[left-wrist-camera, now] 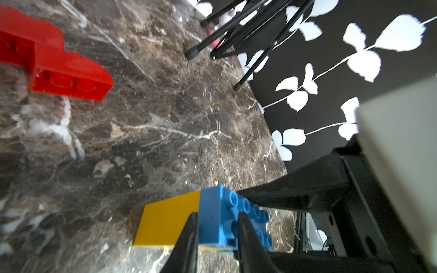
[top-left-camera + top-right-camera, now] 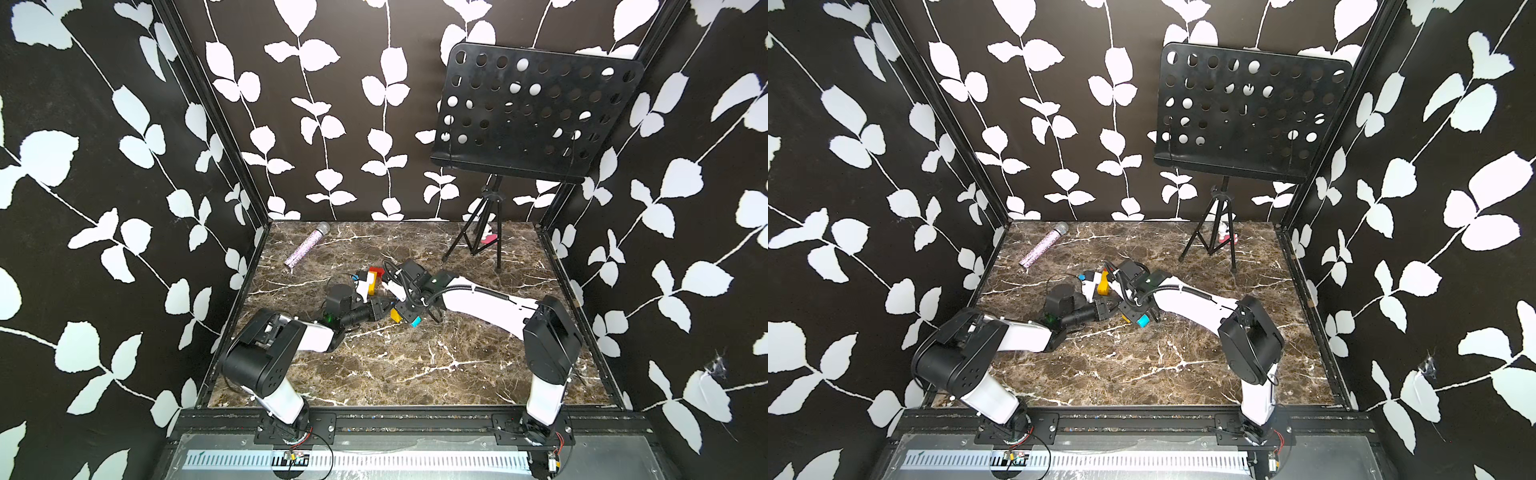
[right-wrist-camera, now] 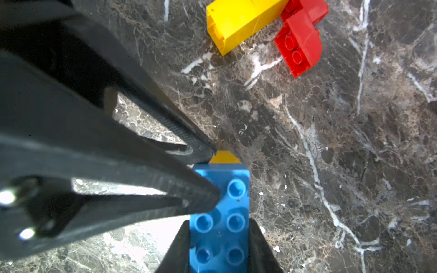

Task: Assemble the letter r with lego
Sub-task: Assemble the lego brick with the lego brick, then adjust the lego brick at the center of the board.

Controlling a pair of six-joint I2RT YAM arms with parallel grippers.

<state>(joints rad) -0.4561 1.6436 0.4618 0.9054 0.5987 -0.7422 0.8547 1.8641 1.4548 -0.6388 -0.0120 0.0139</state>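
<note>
Right wrist: blue brick [image 3: 220, 217] between fingers [image 3: 260, 250]

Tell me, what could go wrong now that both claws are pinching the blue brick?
1. The left gripper and right gripper both clamp the same small blue brick. If they pull differently, it may twist free or come away from the yellow brick flush against it.
2. The left gripper's fingers crowd over the studs right beside the right gripper's, so they could bump.

Both top views: high at cell front, tilted down over the whole marble tabletop [image 2: 395, 365] [image 2: 1121, 365], distant. Wrist cameras: close, low over tabletop; both share blue brick [image 1: 212, 219] [image 3: 220, 236] and red bricks [image 1: 71, 78] [image 3: 300, 40].
</note>
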